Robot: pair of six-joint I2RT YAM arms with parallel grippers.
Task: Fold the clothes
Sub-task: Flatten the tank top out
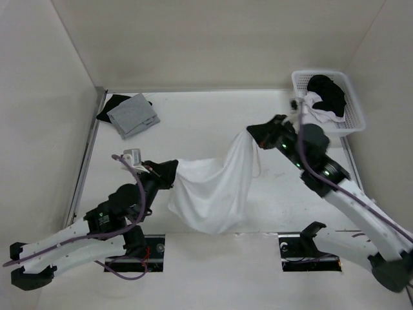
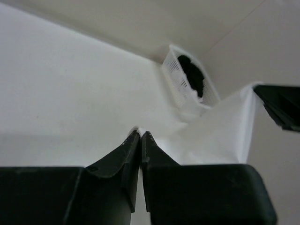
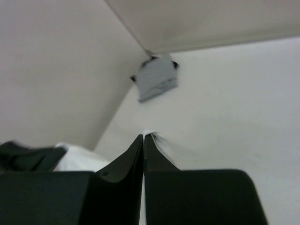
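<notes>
1. White garment (image 1: 216, 190) hung spread between the two grippers over the middle of the table (image 1: 193, 123). Its lower part sagged in a rounded fold towards the near edge.
2. The left gripper (image 1: 173, 173) was clamped on the garment's left corner. In the left wrist view its jaws stood pressed together, with a sliver of white fabric pinched at the tips.
3. The right gripper (image 1: 255, 134) was closed on the opposite corner, farther back and to the right. Its wrist view showed the same thin white edge caught between the tips.
4. From the right grip the fabric ran down and leftward as a narrow band, then widened.
5. Whether the sagging part touched the table could not be told.
6. A grey cloth (image 1: 133, 115) lay at the far left corner, well apart from the garment. A white basket (image 1: 352, 119) holding black garments (image 1: 326, 90) stood at the far right.
</notes>
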